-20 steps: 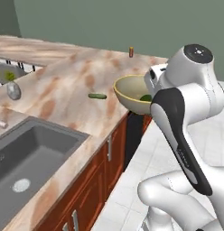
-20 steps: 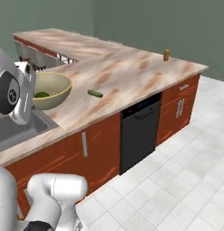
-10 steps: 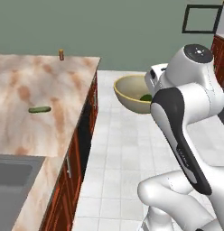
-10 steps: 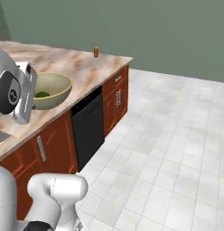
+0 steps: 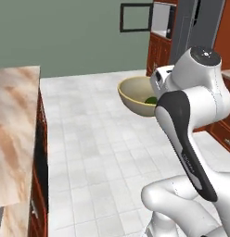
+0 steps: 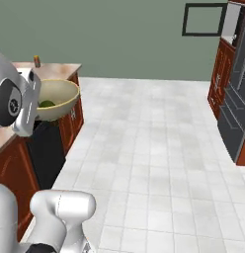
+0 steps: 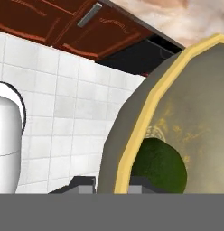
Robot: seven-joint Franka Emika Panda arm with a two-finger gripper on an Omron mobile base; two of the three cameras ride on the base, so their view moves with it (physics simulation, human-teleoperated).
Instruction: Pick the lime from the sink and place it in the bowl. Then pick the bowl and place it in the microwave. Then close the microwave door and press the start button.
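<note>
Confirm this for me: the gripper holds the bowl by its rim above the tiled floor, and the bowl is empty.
Not quite. The gripper does hold the bowl by its rim above the tiled floor, but the bowl is not empty: the lime lies inside it, as the hand view shows.

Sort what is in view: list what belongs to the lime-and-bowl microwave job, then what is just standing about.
Job:
bowl, held off the floor, jaws clamped on its rim
lime, lying inside the bowl

Standing about:
marble counter
small brown bottle on the counter
black dishwasher
dark fridge
</note>
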